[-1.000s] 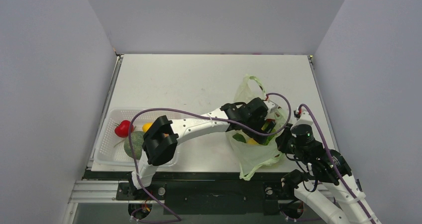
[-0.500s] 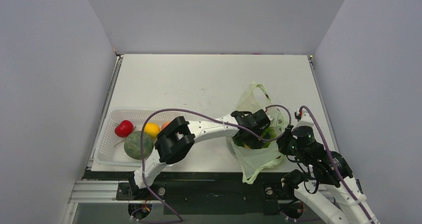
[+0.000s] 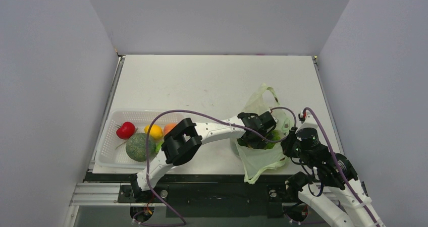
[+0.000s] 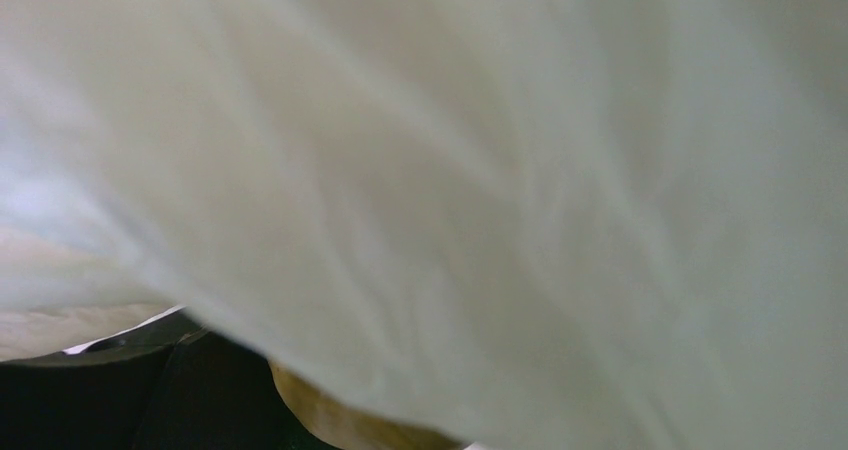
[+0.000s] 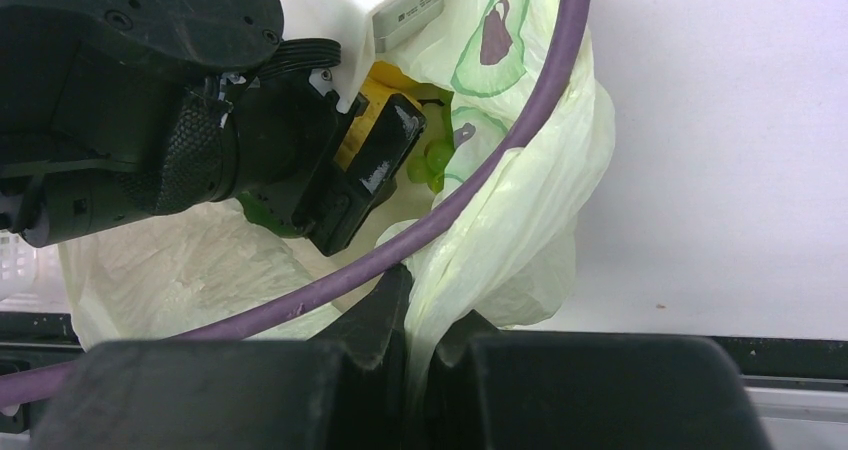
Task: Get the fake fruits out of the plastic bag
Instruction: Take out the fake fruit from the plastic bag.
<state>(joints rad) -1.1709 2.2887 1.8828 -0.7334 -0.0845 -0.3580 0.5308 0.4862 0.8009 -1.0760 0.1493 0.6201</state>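
Note:
The pale yellow-green plastic bag lies open at the table's near right. My left gripper is reached down into its mouth. Bag film fills the left wrist view, with a yellow-brown rounded thing at the bottom edge; the jaws are hidden. In the right wrist view the left gripper's black finger sits beside something yellow and a light green fruit. My right gripper is shut on a gathered fold of the bag; it is at the bag's right edge.
A clear white latticed basket at the near left holds a red fruit, a yellow one, an orange one and a larger green round one. The left arm's purple cable crosses the bag's mouth.

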